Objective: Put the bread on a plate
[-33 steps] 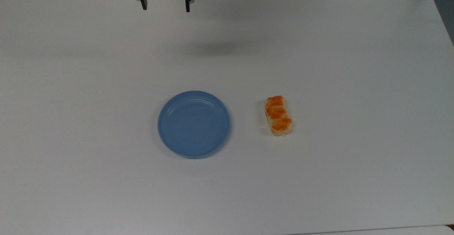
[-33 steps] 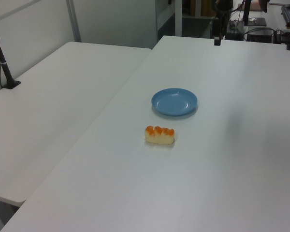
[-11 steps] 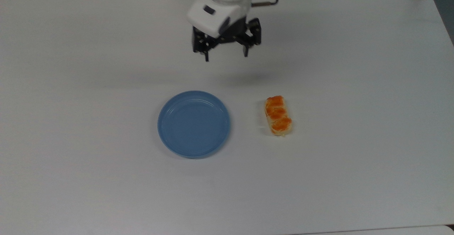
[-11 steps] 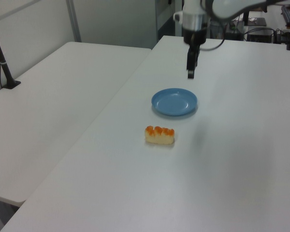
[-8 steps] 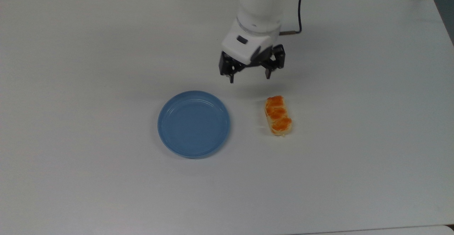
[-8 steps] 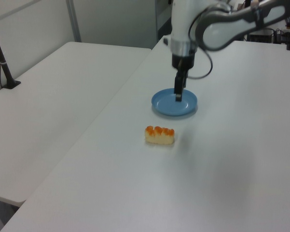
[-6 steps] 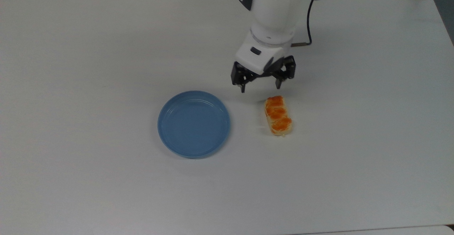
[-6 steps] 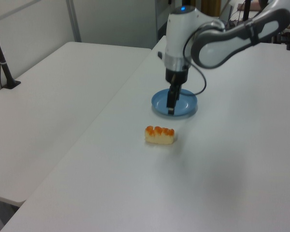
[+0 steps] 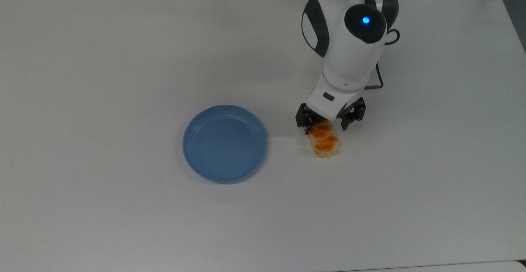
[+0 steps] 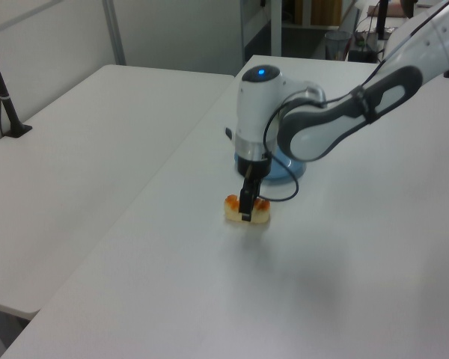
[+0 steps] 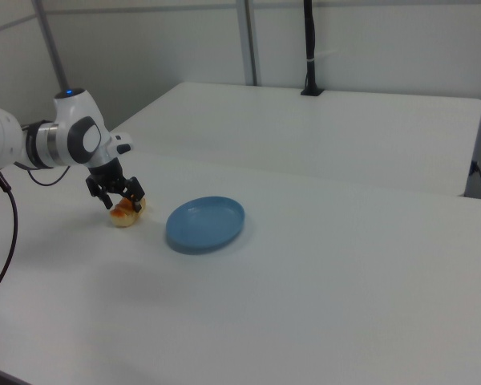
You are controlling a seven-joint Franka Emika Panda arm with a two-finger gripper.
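White tabletop (image 9: 123, 58), matte, is carrying two items. Round light-blue plastic plate (image 9: 224, 142) with a shallow raised rim is lying flat at the centre, nothing in it. Small oblong pale-tan bread roll (image 9: 325, 142) with glossy orange-brown bumps is lying on the tabletop near the plate, on the top view's right, apart from it. Black two-finger hand (image 9: 326, 125) on a white arm (image 9: 349, 46) is straddling the roll's far end, fingers spread open on either side.

Light: bright, even, diffuse; seems given from above.
Shadows: soft, faint; a weak one is seen under the arm (image 10: 337, 123) on the table (image 10: 374, 254).
Glare: none on the table; mild sheen on the plate (image 9: 224, 148).
Focus: top view slightly soft.
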